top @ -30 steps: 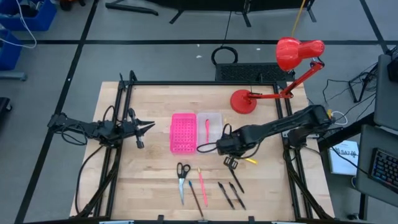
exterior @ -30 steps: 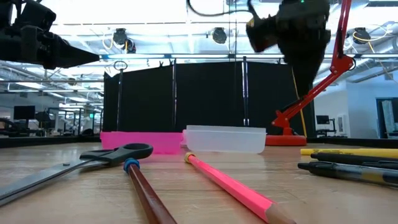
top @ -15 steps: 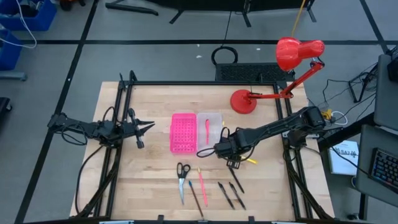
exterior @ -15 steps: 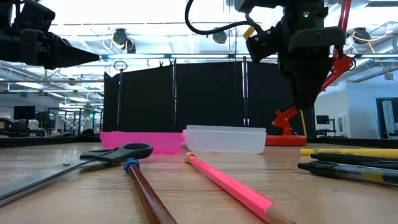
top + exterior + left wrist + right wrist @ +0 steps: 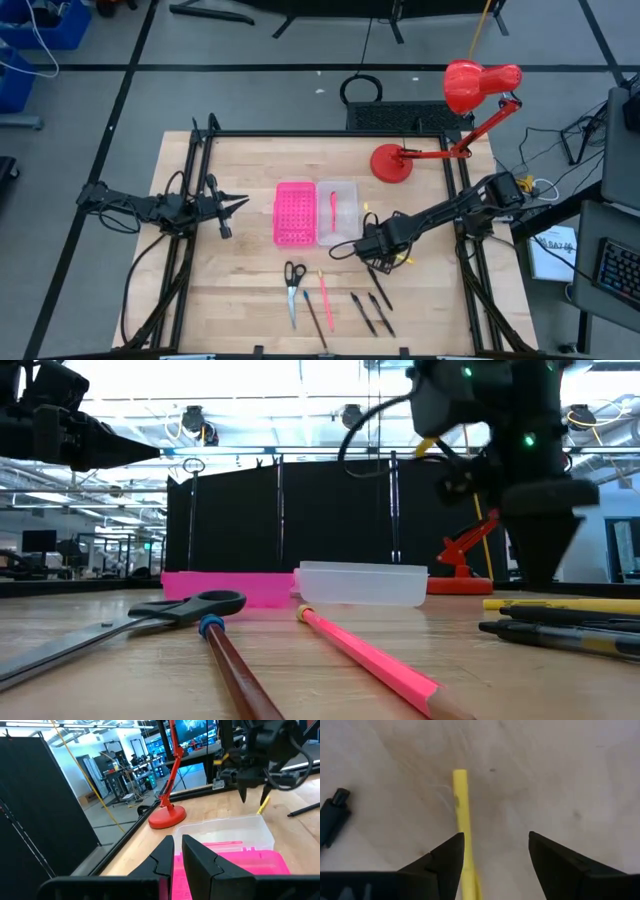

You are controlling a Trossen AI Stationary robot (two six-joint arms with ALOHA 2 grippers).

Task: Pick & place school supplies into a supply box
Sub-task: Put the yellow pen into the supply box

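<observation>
The clear supply box [image 5: 342, 212] stands mid-table, joined to a pink perforated half [image 5: 295, 213]. A pink pen [image 5: 333, 207] lies in the clear box. My right gripper [image 5: 380, 262] hangs open just above a yellow pencil [image 5: 462, 815], which lies flat on the table between the fingers, close to one of them. Nearer the front edge lie scissors [image 5: 293, 288], a brown pencil [image 5: 314, 312], a pink pencil [image 5: 325, 290] and three black pens [image 5: 370, 308]. My left gripper [image 5: 236, 203] waits shut and empty at the table's left.
A red desk lamp stands with its base [image 5: 391, 163] at the far right of the table, behind the box. Black frame rails [image 5: 200, 160] run along the table's left and right sides. Bare wood lies between the box and the left arm.
My right gripper has gone from beside the clear box toward the table's right edge and down, and now hangs low over the yellow pencil. The supplies on the table and the box have stayed where they were.
</observation>
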